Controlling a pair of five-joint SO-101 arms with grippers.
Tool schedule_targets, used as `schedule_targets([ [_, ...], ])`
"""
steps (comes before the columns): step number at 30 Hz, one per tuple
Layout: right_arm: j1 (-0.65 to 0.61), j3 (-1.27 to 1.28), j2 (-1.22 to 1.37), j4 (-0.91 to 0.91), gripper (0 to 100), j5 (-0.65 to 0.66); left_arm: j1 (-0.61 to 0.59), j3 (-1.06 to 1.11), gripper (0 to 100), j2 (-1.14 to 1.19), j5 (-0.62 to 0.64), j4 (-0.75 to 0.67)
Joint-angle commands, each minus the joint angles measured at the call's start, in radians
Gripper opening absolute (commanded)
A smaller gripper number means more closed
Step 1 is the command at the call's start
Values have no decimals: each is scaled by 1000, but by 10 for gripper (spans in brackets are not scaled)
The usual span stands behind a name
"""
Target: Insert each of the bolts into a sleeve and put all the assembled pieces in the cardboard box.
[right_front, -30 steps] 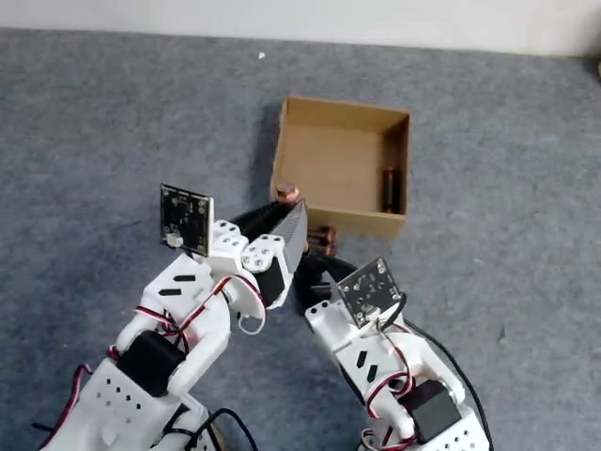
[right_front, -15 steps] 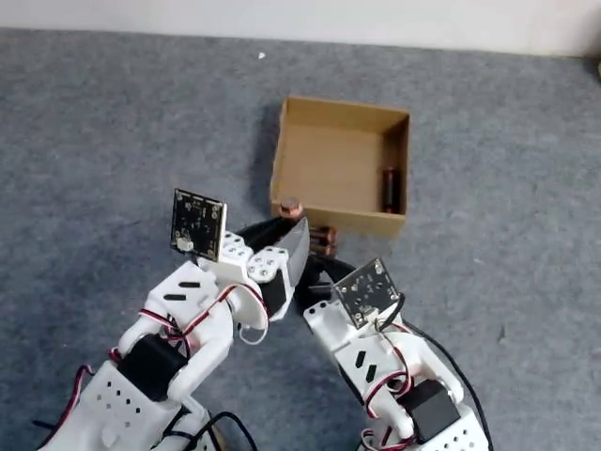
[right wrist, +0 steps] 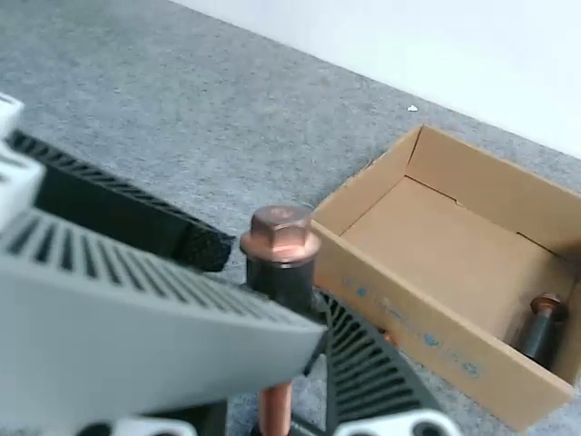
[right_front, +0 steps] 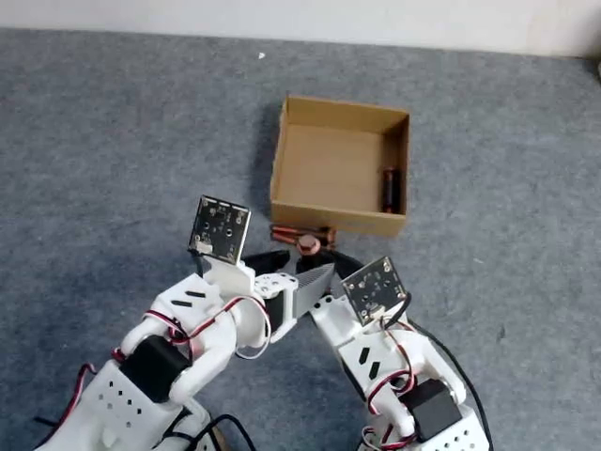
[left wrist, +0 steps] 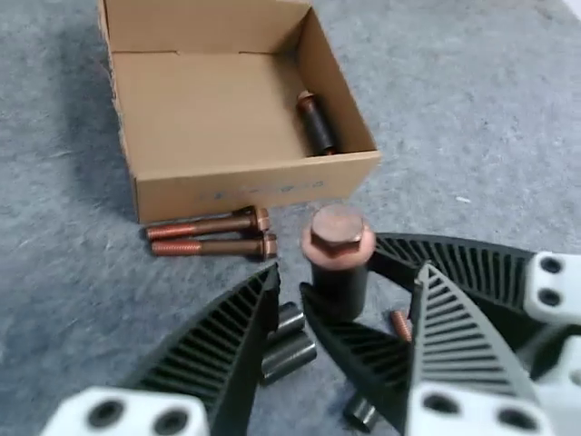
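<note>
From the high view: open-topped cardboard box (right_front: 343, 218) on grey carpet (right_front: 113, 132). Inside the box, flat against the wall on the right arm's side: one assembled piece (right_front: 390, 189), bolt through sleeve. Just outside the box's arm-facing wall and parallel to it: two loose bolts (right_front: 293, 230) side by side. Just past those, a little farther from the box: the copper head of an upright bolt (right_front: 308, 244). Crowding in on that head from the side away from the box: left arm (right_front: 202, 319) and right arm (right_front: 376, 352).

From the left wrist view: left gripper (left wrist: 349, 277) with fingers spread wide, straddling the upright bolt and clear of it on both sides. Between those fingers: right gripper (left wrist: 340, 283) pinching a dark upright sleeve (left wrist: 340, 289), with the bolt's head proud of the sleeve's top. Between sleeve and box wall: the two loose bolts, lying flat. On the carpet beneath the fingers, farther from the box than those bolts: two loose sleeves (left wrist: 290, 354) lying together, plus a third near them. Inside the box, along a side wall: the assembled piece, head toward the far wall.

From the right wrist view: upright sleeve near the box's arm-facing wall but apart from it, copper head above, threaded shank hanging out below. Against the sleeve on the box side: one black finger (right wrist: 363, 381) of the right gripper. Cannot see its partner behind the left gripper's grey finger (right wrist: 154, 291). Just beside the sleeve: the tip of the left gripper's black finger (right wrist: 118, 204).
</note>
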Motion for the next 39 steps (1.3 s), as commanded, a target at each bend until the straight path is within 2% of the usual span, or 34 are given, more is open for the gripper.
schedule_targets([
  [1, 21, -65, -18, -38, 5, 3, 12, -111, 248, -8, -17, 106],
  [4, 36, -64, -18, -35, 5, 3, -1, -143, 245, -8, -112, 170],
  [9, 131, -64, -18, -35, 5, 3, -147, -143, 245, -8, -232, 190],
  [16, 232, 4, -18, -31, 5, -68, -369, -130, 239, -8, -247, 190],
  [19, 259, 21, -13, -30, 5, -72, -430, -93, 159, -8, -247, 184],
  [22, 263, 12, -12, 22, 5, -68, -453, -39, 51, -8, -261, 161],
  [24, 263, 10, -12, 74, 5, -68, -453, 8, 2, -8, -328, 127],
  [28, 263, -74, -8, 140, 5, -66, -453, 116, 13, -8, -446, 61],
  [32, 259, -125, 10, 177, 5, -64, -453, 200, 13, -8, -499, -8],
  [39, 263, -302, 380, 124, 5, -23, -498, 271, 13, -8, -502, -51],
])
